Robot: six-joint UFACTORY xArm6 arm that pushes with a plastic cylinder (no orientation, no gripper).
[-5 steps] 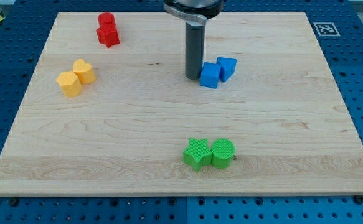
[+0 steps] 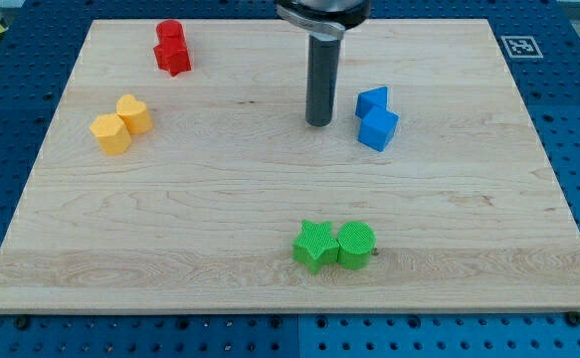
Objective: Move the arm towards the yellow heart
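The yellow heart (image 2: 135, 112) lies at the view's left on the wooden board (image 2: 270, 189), touching a yellow hexagon (image 2: 110, 133) just below-left of it. My tip (image 2: 319, 123) rests on the board near the top middle, far to the right of the yellow heart. Two blue blocks stand a short way to the right of my tip, apart from it: a blue cube (image 2: 379, 129) and a smaller blue block (image 2: 371, 101) above it.
Two red blocks (image 2: 172, 48) sit together at the top left. A green star (image 2: 315, 246) and a green cylinder (image 2: 356, 245) sit side by side near the bottom middle. A printed marker (image 2: 519, 47) is at the board's top right corner.
The two blue blocks have shifted to the right and turned, and now stand apart from my tip. My tip has moved slightly to the right.
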